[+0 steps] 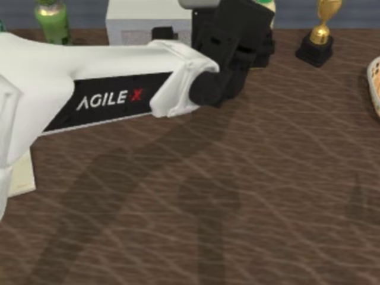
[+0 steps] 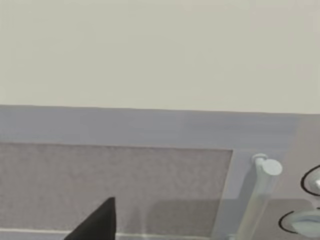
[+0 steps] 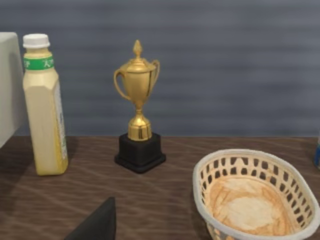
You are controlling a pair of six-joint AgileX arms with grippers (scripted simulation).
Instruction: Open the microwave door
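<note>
The microwave [image 1: 145, 22] stands at the table's back edge, left of centre, mostly hidden by my left arm. My left gripper [image 1: 234, 41] is up against its front. In the left wrist view the microwave door [image 2: 115, 125] with its speckled mesh window [image 2: 125, 185] fills the picture. A pale bar handle [image 2: 258, 200] runs beside the window, and two round knobs [image 2: 309, 220] sit past it. Only one black finger [image 2: 100, 225] shows, far off centre and apart from the handle, so the jaws stand open and hold nothing. My right gripper is parked off the top view, with one finger [image 3: 100, 225] showing over bare table.
A green bottle [image 1: 50, 21] stands left of the microwave and a yellow bottle [image 3: 44, 105] right of it. A gold trophy [image 1: 320, 32] is at the back right. A woven basket [image 3: 255, 195] sits at the right edge. A pale carton [image 1: 21, 172] lies at the left.
</note>
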